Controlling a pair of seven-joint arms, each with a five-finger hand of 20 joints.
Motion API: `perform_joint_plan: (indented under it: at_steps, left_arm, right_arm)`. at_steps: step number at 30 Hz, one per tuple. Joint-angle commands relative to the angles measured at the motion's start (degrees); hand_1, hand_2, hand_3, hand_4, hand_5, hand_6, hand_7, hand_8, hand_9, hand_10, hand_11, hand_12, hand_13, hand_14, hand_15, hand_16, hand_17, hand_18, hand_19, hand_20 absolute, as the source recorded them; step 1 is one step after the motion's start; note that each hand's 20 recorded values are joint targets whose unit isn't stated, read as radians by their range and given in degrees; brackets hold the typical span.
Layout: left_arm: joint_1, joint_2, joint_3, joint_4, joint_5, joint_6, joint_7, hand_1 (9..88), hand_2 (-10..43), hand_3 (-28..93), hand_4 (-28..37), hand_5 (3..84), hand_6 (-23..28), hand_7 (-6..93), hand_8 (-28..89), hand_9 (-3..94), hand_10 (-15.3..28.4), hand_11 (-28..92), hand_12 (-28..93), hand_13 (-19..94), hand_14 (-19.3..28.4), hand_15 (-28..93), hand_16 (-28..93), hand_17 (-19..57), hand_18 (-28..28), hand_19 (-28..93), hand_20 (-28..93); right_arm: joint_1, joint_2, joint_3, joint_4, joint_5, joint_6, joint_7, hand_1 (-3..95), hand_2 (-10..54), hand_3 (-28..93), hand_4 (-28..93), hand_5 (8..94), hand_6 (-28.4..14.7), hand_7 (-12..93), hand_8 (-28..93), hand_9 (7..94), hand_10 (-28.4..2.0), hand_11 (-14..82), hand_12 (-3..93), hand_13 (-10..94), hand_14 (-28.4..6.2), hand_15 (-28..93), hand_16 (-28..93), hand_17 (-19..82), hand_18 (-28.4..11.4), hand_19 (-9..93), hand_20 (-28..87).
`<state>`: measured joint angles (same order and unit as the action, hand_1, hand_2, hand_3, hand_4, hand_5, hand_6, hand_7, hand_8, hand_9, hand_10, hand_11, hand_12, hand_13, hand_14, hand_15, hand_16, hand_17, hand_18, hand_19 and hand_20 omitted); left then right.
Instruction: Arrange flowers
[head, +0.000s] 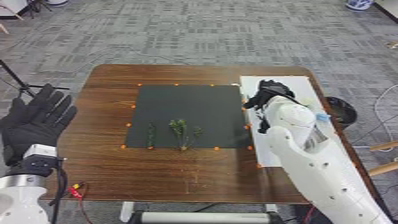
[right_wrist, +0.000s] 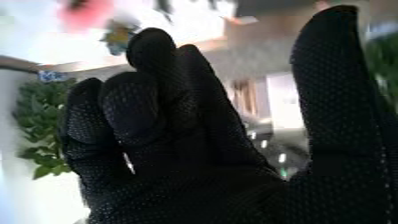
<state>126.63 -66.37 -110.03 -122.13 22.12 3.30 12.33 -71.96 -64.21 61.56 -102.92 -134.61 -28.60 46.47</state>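
1. The brown wooden table (head: 102, 170) spans the middle of the head view.
2. The dark mat (head: 182, 107) lies on it, near the frame's centre.
3. The white sheet (head: 251, 84) runs down the centre right, beside the mat and partly under the right arm.
4. The left hand (head: 34, 122) is at the far left of the frame, palm up, fingers spread wide, holding nothing.
5. The right hand (head: 271, 92) is right of centre, over the white sheet; the right wrist view gives its fingers loosely extended, thumb set wide of them.
6. The green sprigs (head: 179, 131) lie on the mat's lower part, just below the frame's centre, one thin stem (head: 151, 134) apart at their left.
7. Small orange markers (head: 129, 125) dot the mat's edges.
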Motion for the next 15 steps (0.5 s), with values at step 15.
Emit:
perform_joint_plan:
  at_steps: [15]
  left_arm:
    - [-0.6, -0.48, 1.25, 0.26, 0.12, 0.72, -0.61, 23.9, 15.5, 70, -28.3, 38.1, 9.0, 8.5, -8, 30.5, 16.8, 17, 8, 22, 16.2, 20, -3, -11.1, 14.7, 36, 7]
  right_arm:
    - [5.5, -0.7, -5.0, 12.4, -5.6, -2.4, 0.7, 40.4, -9.5, 50, -27, 60.7, -11.7, 6, -8, 64.6, -20.2, 51.1, 42.5, 59, -20.4, 76, 48, 33, -28.4, 86, 46]
